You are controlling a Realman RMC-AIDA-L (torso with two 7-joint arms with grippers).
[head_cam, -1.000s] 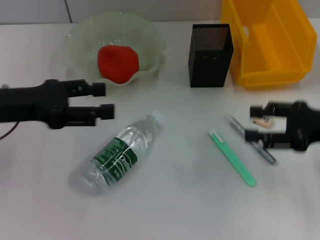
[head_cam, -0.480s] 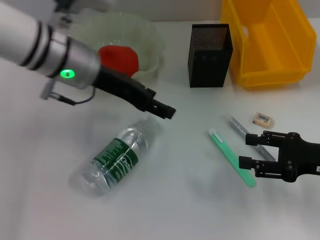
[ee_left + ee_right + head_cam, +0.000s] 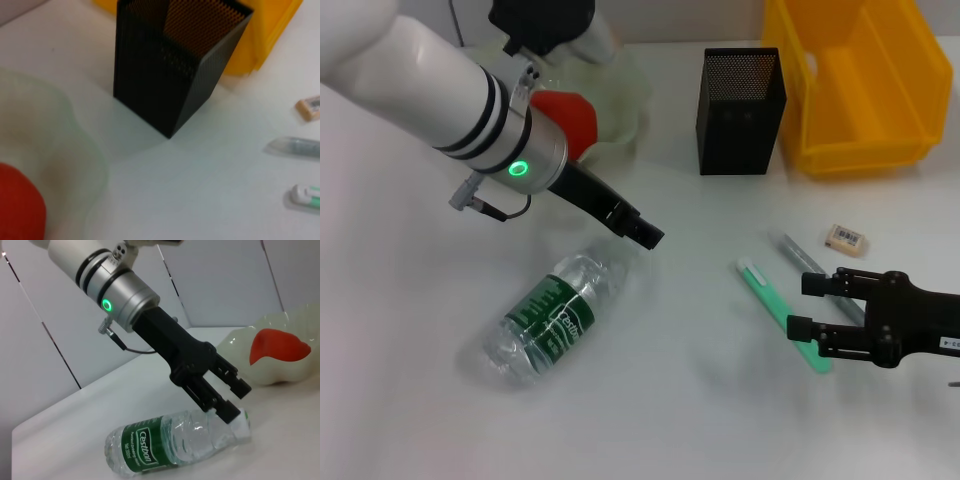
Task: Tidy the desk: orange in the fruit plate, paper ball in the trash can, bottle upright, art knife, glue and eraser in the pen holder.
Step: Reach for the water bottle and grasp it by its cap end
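Observation:
The bottle (image 3: 555,315) lies on its side, its cap toward my left gripper (image 3: 648,237), which hangs open just over the cap. In the right wrist view that gripper (image 3: 235,401) hovers at the neck of the bottle (image 3: 170,445). The orange (image 3: 572,118) rests in the fruit plate (image 3: 625,95), partly behind my left arm. My right gripper (image 3: 802,306) is open over the lower half of the art knife (image 3: 768,298). The glue (image 3: 798,253) and eraser (image 3: 846,239) lie just beyond it. The pen holder (image 3: 740,100) and trash can (image 3: 855,85) stand at the back. The paper ball is out of view.
The left wrist view shows the pen holder (image 3: 170,65), the trash can (image 3: 272,30) behind it, the eraser (image 3: 310,106), the glue tip (image 3: 295,147), the knife's white end (image 3: 305,194), and the orange (image 3: 20,207). My left arm crosses above the fruit plate.
My left arm swung down over the plate, carrying its gripper right to the bottle's cap. My right gripper moved down a little, above the art knife.

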